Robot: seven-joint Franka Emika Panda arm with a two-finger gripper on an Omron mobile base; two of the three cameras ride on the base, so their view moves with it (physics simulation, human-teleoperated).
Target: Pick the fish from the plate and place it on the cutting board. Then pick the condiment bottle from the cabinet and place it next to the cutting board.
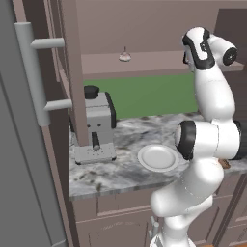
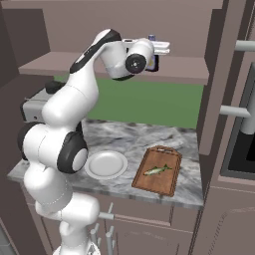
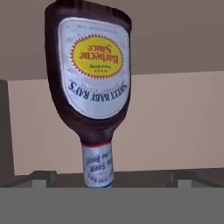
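Marble-look counter [image 2: 130, 138] with a green wall behind it, mauve cabinet [image 2: 199, 69] up top, all rendered. Task was about halfway done by the look of it: the fish [image 2: 158, 170] was lying on the cutting board [image 2: 169, 184], well below the fingers, and the plate [image 2: 105, 165] sat bare just beside the board, also far below. So the first half was sorted. What was left was the whole bottle part: grab it, bring it down, park it next to the board.

The arm was stretched way up to the cabinet shelf, hand pointed into the opening. In the hand view the condiment bottle [image 3: 92, 78] was dead ahead of the fingers [image 3: 108, 179], really close, a dark Sweet Baby Ray's barbecue sauce with the yellow and white label. It looked upside down there, cap end nearest the fingertips, but that's just the camera being rolled over with the hand. From the right base view you could only catch a bit of it behind the wrist.

Fingers were spread as wide as they go, one tip on each side of the neck with clear gaps, not touching it and holding nothing. My guess is the next bit needs the hand pushed a little further in before squeezing, since the fat body is deeper than the neck.

Coffee machine [image 1: 98, 126] was off to the side down on the counter, not involved.
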